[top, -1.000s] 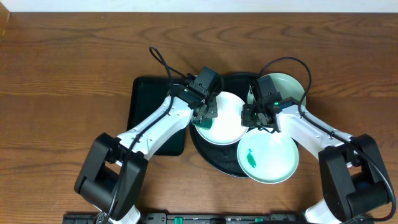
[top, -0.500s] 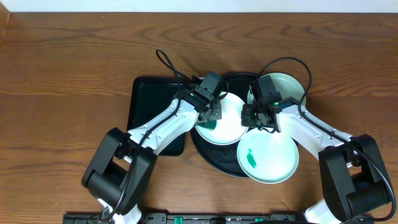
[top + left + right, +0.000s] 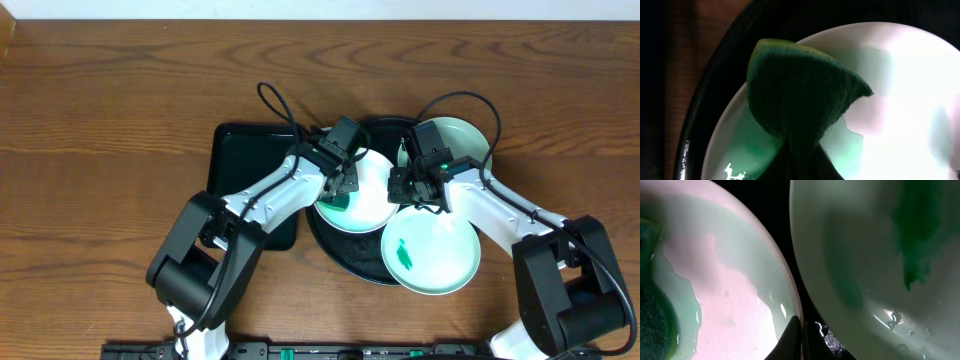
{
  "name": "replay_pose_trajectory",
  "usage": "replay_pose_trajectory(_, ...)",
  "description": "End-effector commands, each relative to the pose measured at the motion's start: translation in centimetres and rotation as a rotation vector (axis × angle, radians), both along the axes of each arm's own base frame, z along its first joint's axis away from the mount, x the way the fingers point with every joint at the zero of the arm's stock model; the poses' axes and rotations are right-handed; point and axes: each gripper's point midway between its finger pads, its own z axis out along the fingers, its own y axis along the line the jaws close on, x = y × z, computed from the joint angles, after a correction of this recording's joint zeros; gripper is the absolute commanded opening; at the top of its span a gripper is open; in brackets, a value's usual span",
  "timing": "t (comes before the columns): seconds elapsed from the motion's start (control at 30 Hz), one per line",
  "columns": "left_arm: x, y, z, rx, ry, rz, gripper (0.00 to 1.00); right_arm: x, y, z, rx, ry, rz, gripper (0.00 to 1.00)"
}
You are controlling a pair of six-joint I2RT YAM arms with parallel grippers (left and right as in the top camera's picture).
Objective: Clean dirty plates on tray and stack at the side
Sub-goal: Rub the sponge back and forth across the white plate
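A white plate (image 3: 368, 195) lies on the round black tray (image 3: 340, 250), wet with green-tinted water. My left gripper (image 3: 338, 193) is shut on a dark green sponge (image 3: 805, 95) that presses on the left part of the white plate (image 3: 905, 100). My right gripper (image 3: 800, 332) is shut on the right rim of the white plate (image 3: 730, 280). A mint-green plate (image 3: 440, 255) with a green smear (image 3: 915, 240) sits at the tray's front right. Another mint-green plate (image 3: 460, 145) rests at the back right, partly hidden by my right arm.
A smaller rectangular black tray (image 3: 240, 170) lies left of the round tray, under my left arm. Brown wooden table (image 3: 110, 130) stretches out on both sides. Cables loop above both wrists.
My left gripper has slid the sponge a little to the right across the white plate. The right gripper has stayed on the plate's rim.
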Motion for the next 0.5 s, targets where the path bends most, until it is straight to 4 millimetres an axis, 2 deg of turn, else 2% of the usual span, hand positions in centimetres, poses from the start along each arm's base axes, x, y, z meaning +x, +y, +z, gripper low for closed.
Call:
replay_pose_trajectory(0.0, -3.9, -1.9, -3.5, -0.108, 0.210, -0.051, 0.07, -0.8, 1.6, -0.1, 0.061, 0.027, 0.045, 0.01)
replay_pose_trajectory(0.13, -4.4, -3.9, -2.6, -0.217, 0.241, -0.088, 0.07, -0.8, 1.6, -0.1, 0.061, 0.027, 0.045, 0.01)
replay_pose_trajectory(0.23, -4.1, -5.0, -1.2, -0.282, 0.231, -0.111, 0.07, -0.8, 1.6, -0.1, 0.061, 0.027, 0.045, 0.01)
replay_pose_trajectory(0.47, -2.3, -6.5, 4.5, -0.369, 0.104, -0.143, 0.07, -0.8, 1.6, -0.1, 0.061, 0.028, 0.045, 0.01)
